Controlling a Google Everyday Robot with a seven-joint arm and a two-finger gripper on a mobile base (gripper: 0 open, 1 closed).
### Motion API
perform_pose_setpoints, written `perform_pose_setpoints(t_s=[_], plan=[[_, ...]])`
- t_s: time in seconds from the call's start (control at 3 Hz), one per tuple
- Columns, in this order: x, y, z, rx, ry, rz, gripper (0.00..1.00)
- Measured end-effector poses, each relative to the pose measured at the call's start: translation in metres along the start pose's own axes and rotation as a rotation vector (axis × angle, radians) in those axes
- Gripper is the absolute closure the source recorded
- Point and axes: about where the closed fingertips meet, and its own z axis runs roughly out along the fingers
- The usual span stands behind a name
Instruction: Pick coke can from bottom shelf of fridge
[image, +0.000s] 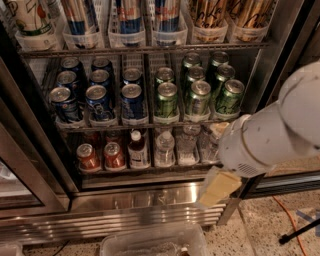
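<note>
Two red coke cans (88, 156) (113, 155) stand at the left of the bottom shelf (145, 169) of the fridge (150, 200), beside a brown bottle (137, 150) and clear water bottles (164, 148). My white arm reaches in from the right. My gripper (218, 187), cream-coloured, hangs in front of the fridge's steel base at the lower right, below and well to the right of the red cans. It holds nothing that I can see.
The rack above holds blue cans (100, 97) on the left and green cans (197, 95) on the right. Tall cans fill the top rack. A clear plastic bin (155, 242) sits on the floor in front. An orange cable (287, 220) lies at the right.
</note>
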Motion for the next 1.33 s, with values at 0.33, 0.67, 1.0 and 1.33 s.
perform_pose_setpoints(t_s=[0.33, 0.67, 1.0, 1.33], plan=[[-0.003, 0.016, 0.031, 0.006, -0.125, 0.057, 0.00], [-0.009, 0.032, 0.055, 0.006, -0.222, 0.107, 0.00], [-0.022, 0.047, 0.079, 0.004, -0.344, 0.153, 0.00], [-0.022, 0.047, 0.079, 0.004, -0.344, 0.153, 0.00]])
